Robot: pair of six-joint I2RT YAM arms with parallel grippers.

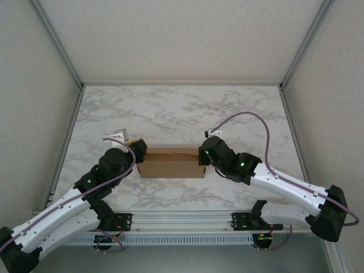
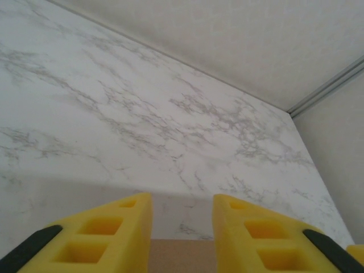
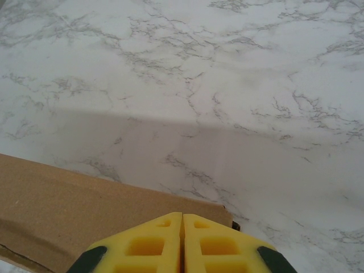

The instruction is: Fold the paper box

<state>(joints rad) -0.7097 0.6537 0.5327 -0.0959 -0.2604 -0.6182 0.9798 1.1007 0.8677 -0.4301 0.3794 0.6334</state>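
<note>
The paper box (image 1: 170, 162) is standing up near the middle of the marble worktop (image 1: 182, 108), with an arm reaching in at each end. The left claw (image 1: 138, 150) is sitting at its left end, yellow fingers (image 2: 108, 239) standing apart and brown cardboard showing in the gap. The right claw (image 1: 202, 156) is hovering at the right end, its fingers (image 3: 153, 244) pressed together, gripping nothing I can make out.
</note>
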